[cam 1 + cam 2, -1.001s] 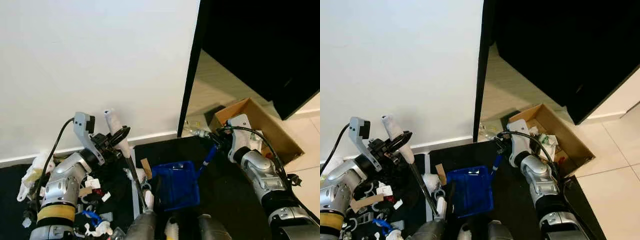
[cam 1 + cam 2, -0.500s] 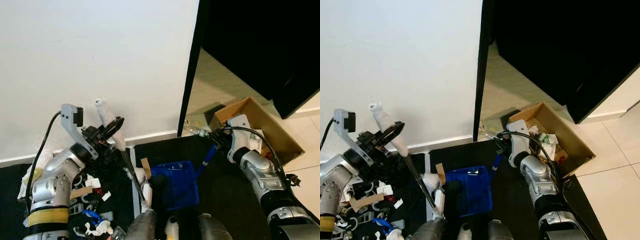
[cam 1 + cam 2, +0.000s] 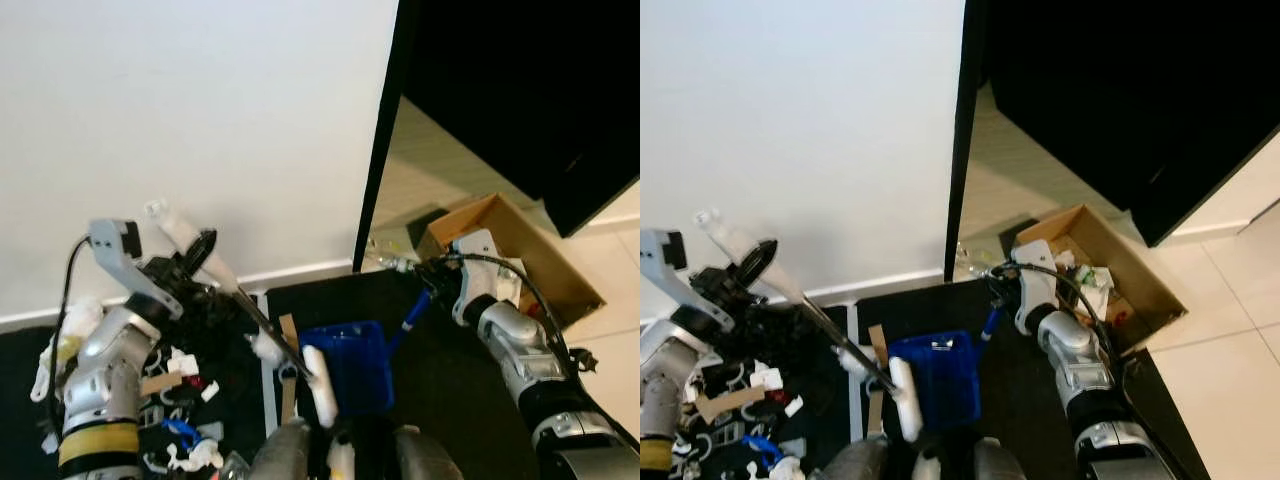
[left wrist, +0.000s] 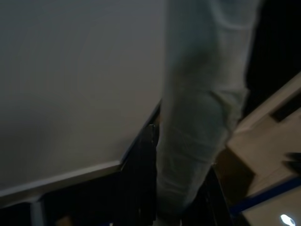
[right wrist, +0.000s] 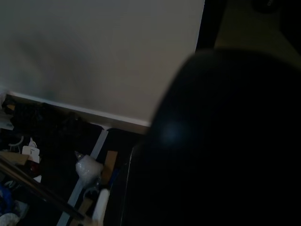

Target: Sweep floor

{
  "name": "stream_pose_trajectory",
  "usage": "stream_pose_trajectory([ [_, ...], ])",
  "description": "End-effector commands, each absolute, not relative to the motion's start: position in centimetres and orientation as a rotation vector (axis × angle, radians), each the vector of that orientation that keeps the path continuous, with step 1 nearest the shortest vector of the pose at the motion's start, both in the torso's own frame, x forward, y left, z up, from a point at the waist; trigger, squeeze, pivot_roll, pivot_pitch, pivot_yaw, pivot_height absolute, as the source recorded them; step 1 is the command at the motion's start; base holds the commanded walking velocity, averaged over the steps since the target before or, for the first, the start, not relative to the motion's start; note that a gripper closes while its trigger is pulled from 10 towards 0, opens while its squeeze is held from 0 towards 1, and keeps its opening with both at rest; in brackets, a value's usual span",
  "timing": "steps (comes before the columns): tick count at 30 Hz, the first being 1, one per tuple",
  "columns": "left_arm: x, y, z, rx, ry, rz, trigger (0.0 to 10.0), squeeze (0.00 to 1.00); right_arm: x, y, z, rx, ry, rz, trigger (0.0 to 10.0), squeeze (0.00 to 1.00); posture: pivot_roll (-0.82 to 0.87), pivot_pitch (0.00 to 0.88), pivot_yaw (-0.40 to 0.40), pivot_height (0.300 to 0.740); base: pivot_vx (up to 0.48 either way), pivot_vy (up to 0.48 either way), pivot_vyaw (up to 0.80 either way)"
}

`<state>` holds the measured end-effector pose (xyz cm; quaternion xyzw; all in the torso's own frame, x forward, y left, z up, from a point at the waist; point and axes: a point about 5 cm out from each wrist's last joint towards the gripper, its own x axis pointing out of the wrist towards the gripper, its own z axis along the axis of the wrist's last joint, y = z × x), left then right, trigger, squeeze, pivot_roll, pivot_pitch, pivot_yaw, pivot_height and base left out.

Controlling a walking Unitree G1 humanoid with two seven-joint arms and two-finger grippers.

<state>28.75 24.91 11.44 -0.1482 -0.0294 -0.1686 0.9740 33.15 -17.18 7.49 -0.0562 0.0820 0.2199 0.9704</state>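
A white-wrapped broom handle [image 3: 190, 246] is pinched by the left gripper [image 3: 196, 262]; a blue plastic dustpan [image 3: 350, 365] is gripped at its handle by the right gripper [image 3: 432, 281].

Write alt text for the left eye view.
The left gripper holds a broom handle, its head at a blue dustpan whose handle the right gripper holds, amid litter on a black mat.

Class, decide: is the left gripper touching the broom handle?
Touching. In the left eye view the left gripper is clamped around the broom handle.
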Motion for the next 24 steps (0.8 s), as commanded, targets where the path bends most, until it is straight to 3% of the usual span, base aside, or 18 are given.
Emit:
stream_pose_trajectory([
  [1,28.5,25.3,10.3,-0.25,-0.039,-0.273,10.0,0.0,32.6,-17.2,6.5,-0.121,0.213,0.462,10.0,0.0,0.17,0.246,-0.015,0.74,0.0,0.0,0.0],
  [5,28.6,25.8,10.4,-0.234,-0.06,-0.218,10.0,0.0,32.5,-17.6,6.4,-0.125,0.215,0.459,10.0,0.0,0.16,0.247,-0.015,0.74,0.0,0.0,0.0],
  [14,28.9,27.4,14.4,-0.292,-0.178,-0.266,10.0,0.0,32.3,-18.1,6.3,-0.125,0.218,0.443,10.0,0.0,0.17,0.233,-0.01,0.74,0.0,0.0,0.0],
  [18,28.9,28.5,16.7,-0.391,-0.23,-0.284,10.0,0.0,32.4,-17.7,6.3,-0.122,0.219,0.449,10.0,0.0,0.18,0.227,-0.011,0.74,0.0,0.0,0.0],
  [24,28.8,29.9,17.3,-0.075,-0.192,-0.26,10.0,0.0,32.6,-17.6,6.4,-0.121,0.217,0.455,10.0,0.0,0.18,0.223,-0.014,0.74,0.0,0.0,0.0],
])
